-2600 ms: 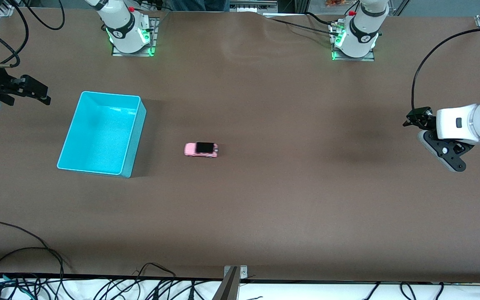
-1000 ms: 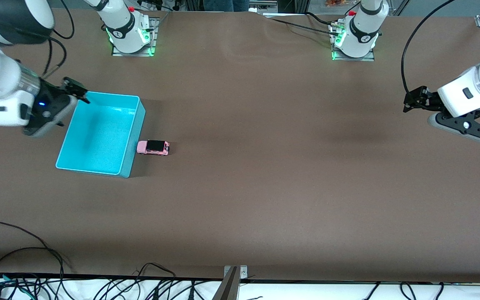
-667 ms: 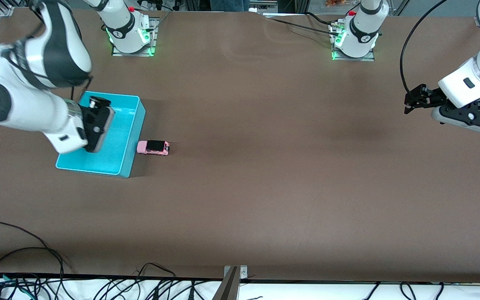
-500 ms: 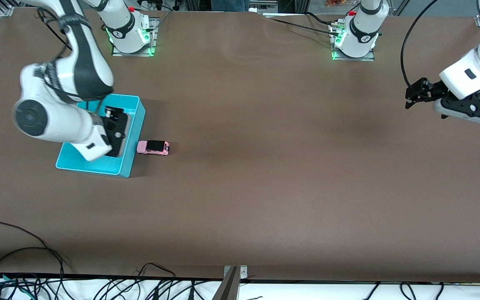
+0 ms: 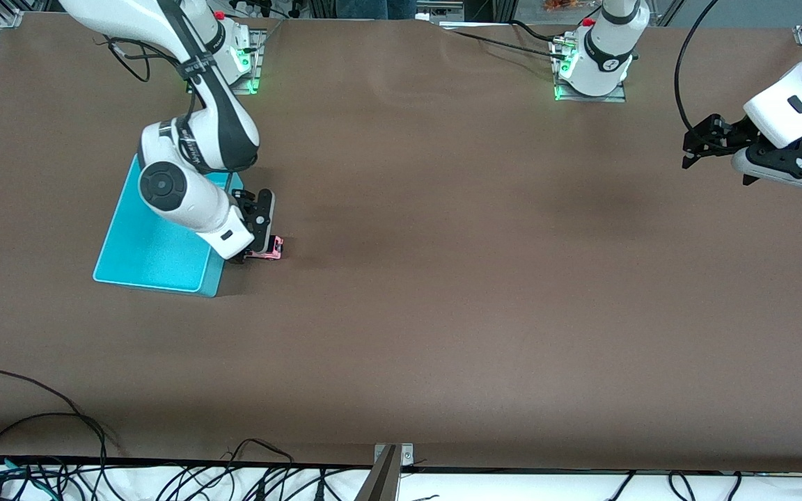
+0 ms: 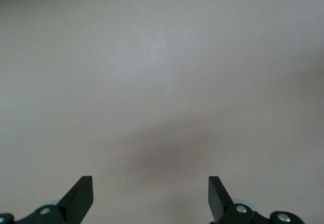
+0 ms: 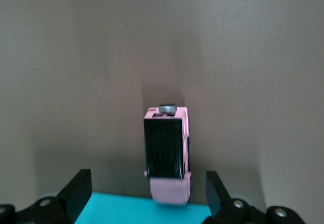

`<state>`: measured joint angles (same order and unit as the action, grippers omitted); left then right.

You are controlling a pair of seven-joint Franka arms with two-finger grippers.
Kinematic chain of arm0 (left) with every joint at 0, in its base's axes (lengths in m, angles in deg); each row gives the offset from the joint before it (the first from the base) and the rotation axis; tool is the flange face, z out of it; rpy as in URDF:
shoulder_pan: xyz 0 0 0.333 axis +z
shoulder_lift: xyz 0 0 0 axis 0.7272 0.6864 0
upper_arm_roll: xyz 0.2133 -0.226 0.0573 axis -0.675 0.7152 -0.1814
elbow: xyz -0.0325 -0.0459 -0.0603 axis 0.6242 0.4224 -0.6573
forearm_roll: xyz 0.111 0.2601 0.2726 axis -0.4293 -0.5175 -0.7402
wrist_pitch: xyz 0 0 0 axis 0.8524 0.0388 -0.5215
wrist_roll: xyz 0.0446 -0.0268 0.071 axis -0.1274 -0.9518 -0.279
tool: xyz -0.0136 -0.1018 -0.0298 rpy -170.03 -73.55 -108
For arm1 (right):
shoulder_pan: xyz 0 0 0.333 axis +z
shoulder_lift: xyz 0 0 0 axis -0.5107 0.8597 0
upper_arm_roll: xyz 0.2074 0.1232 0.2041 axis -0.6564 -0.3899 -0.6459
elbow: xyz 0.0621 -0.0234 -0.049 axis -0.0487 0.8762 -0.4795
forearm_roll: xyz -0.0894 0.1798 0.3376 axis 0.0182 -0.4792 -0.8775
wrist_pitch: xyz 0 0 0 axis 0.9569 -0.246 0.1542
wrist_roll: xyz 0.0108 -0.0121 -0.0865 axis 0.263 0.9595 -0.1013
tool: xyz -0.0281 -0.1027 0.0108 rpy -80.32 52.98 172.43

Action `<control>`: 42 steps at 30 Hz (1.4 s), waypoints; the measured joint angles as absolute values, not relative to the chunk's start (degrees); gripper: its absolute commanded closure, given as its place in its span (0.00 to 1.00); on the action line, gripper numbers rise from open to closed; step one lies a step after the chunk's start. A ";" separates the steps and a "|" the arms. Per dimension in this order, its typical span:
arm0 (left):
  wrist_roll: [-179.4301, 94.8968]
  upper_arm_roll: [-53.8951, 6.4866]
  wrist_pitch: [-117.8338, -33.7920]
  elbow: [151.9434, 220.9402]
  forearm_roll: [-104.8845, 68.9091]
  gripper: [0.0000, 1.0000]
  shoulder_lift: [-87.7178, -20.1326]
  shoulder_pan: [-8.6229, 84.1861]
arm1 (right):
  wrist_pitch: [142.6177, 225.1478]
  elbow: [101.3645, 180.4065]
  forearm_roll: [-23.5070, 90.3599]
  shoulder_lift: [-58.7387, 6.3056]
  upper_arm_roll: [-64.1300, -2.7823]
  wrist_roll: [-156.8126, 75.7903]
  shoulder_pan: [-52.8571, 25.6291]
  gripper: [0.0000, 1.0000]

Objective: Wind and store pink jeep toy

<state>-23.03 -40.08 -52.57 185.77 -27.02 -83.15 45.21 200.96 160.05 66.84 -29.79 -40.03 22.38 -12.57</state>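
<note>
Right gripper (image 5: 251, 245) hangs low over the jeep (image 5: 270, 248), at the edge of the cyan bin (image 5: 154, 254) toward the left arm's end of the table. Its fingers (image 7: 78, 191) are spread wide and they grasp nothing. In the right wrist view the jeep (image 7: 167, 153) sits between the two fingers but is apart from both of them. The black roof panel faces up, and a small grey round part shows at the end of the jeep away from the bin (image 7: 126, 209).

On the brown table (image 5: 443, 278) the jeep stands on its wheels, just beside the bin wall and not inside the bin. From the front, the right arm covers most of the jeep, so only its pink end away from the bin is seen.

Left gripper (image 5: 704, 142) waits in the air over the left arm's end of the table, well apart from the jeep. Its fingers (image 6: 81, 196) are spread too, with only bare table between them.
</note>
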 measured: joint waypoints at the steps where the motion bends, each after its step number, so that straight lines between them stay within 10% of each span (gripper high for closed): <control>1: -23.03 -40.08 -52.57 185.77 -27.02 0.00 -83.15 45.21 | 202.71 161.29 66.87 -29.74 -40.03 22.41 -12.48 0.00; 12: -23.03 -40.08 -52.57 185.73 -27.01 0.00 -83.01 45.21 | 212.28 165.62 68.96 -26.86 -39.77 22.67 -12.43 0.03; 19: -23.03 -40.08 -52.58 185.58 -27.01 0.00 -82.88 45.20 | 214.86 165.62 70.19 -25.01 -39.66 22.74 -12.43 0.71; 22: -23.03 -40.08 -52.58 185.57 -27.01 0.00 -82.88 45.20 | 215.05 165.54 71.51 -24.96 -39.65 22.74 -12.43 0.81; 31: -23.03 -40.08 -52.58 185.55 -27.01 0.00 -82.88 45.20 | 213.50 162.72 72.66 -25.04 -39.64 22.74 -12.43 0.82; 42: -23.03 -40.08 -52.58 185.52 -27.00 0.00 -82.88 45.19 | 188.48 143.65 72.66 -26.48 -39.60 21.60 -12.46 0.82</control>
<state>-23.03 -40.08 -52.58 185.52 -27.00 -82.88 45.19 188.48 143.65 72.66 -26.48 -39.60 21.60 -12.46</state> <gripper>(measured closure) 0.000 0.489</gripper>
